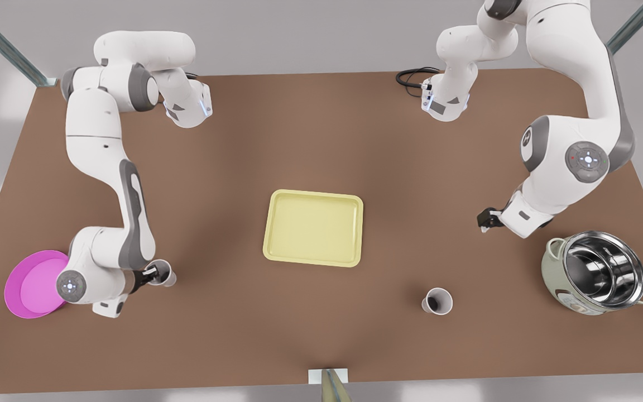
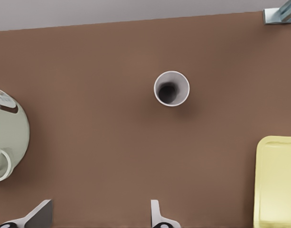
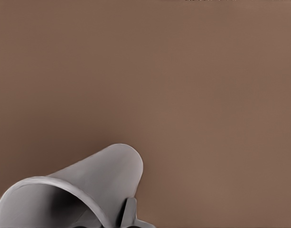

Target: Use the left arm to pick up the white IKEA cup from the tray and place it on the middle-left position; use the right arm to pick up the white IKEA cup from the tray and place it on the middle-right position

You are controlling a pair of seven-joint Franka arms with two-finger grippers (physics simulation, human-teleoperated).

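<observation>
Left pincer (image 1: 484,220): released, fingers spread wide, nothing between them, hanging above bare desk (image 1: 321,139).
First white cup (image 1: 437,301) standing upright on the desk, clear of that pincer, toward the front edge. Plain white tapered tumbler, no handle, open mouth up, dark inside; same cup seen from above in the left wrist view (image 2: 171,88).
Steel pot (image 1: 600,273) with pale green shell to one side of the left pincer, close by; yellow tray (image 1: 314,228) well off to its other side. Tray bare: flat, pale yellow, rounded corners, low rim.

Right pincer (image 1: 154,274): clenched on second white cup (image 1: 164,274), gripping at the rim, one finger (image 3: 128,213) visible against the wall. Same plain white tapered shape, grey-shaded inside (image 3: 79,194). Cup low over the desk, leaning away from the pincer; cannot tell whether touching the desk.
Pink dish (image 1: 31,285) behind the right pincer, partly under the arm's wrist. Tray well apart from this pincer, out on the cup's side.
</observation>
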